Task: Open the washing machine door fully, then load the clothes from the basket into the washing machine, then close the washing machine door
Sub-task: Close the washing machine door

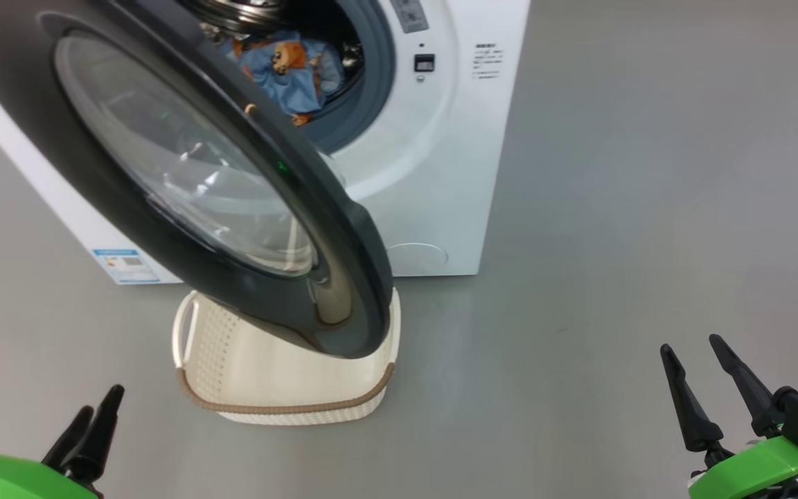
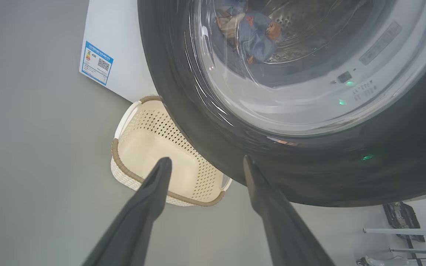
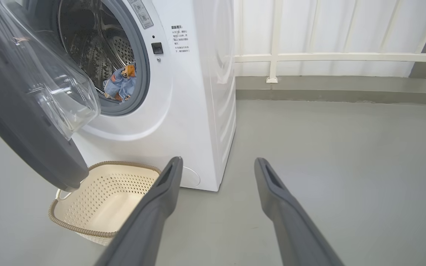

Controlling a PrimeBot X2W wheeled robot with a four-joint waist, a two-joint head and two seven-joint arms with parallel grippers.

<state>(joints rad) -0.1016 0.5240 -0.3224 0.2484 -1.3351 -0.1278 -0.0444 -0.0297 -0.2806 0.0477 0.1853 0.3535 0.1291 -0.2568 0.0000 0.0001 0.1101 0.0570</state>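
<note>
While both grippers [image 1: 102,400] [image 1: 690,343] gape empty, the washing machine door [image 1: 184,173] juts over the basket [image 1: 281,407].

Grey floor [image 1: 614,208], white panelled wall [image 3: 346,29] w/ horiz rail [image 3: 346,57], dark kit [image 2: 399,216] nr wall.

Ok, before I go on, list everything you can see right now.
floor: one, grey, all around
washing machine: one, white, straight ahead
basket: one, cream, brown rim, empty, on the floor
washing machine door: one, black rim, clear glass, part open above the basket
clothes: one bundle, blue with orange print, inside the washing machine
label: one, blue, low on the machine
railing: one, white, beyond the machine
left gripper: one, dark fingers, open, lower left
right gripper: one, dark fingers, open, lower right
</note>
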